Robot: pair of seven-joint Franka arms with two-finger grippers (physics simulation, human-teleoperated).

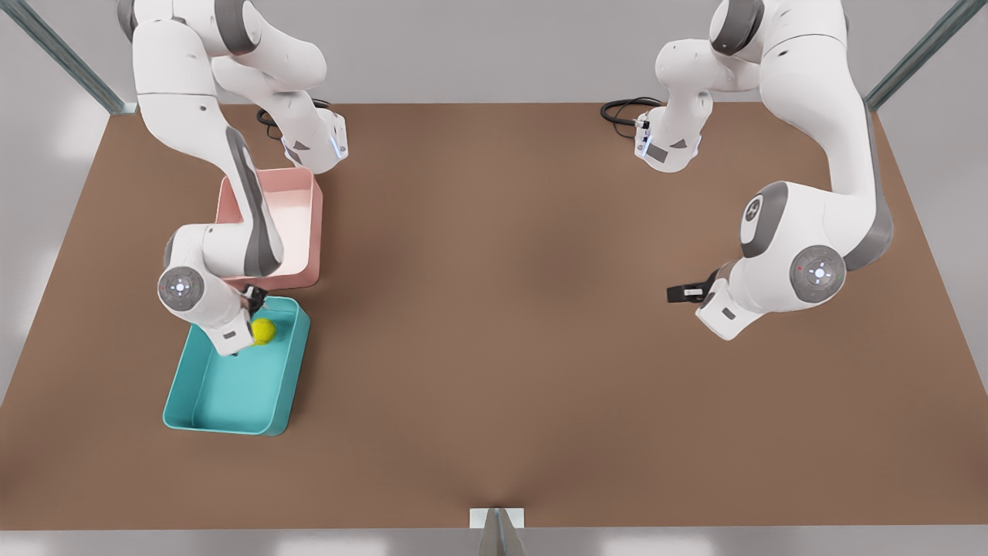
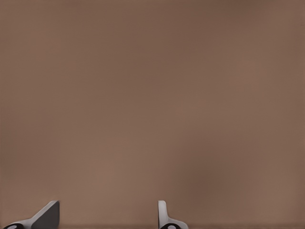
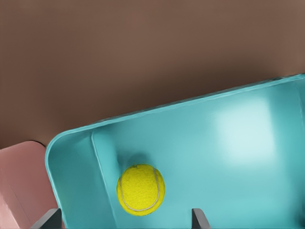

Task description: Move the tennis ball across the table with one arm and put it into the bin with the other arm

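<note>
Right pincer (image 1: pixel 248 318) hangs over the teal bin (image 1: pixel 231 398) at the front view's left, beside the pink tub (image 1: pixel 297 201), with the tennis ball (image 1: pixel 263 330) just under it inside the bin, while the left pincer (image 1: pixel 679 293) waits over bare counter (image 1: pixel 494 309) at the front view's right. From the left wrist, the left pincer (image 2: pixel 108 214) stands spread wide over brown counter (image 2: pixel 152 95). From the right wrist, the right pincer (image 3: pixel 126 220) is parted and empty, the ball (image 3: pixel 141 189) lying free on the bin's floor near a corner of the bin (image 3: pixel 228 143).
</note>
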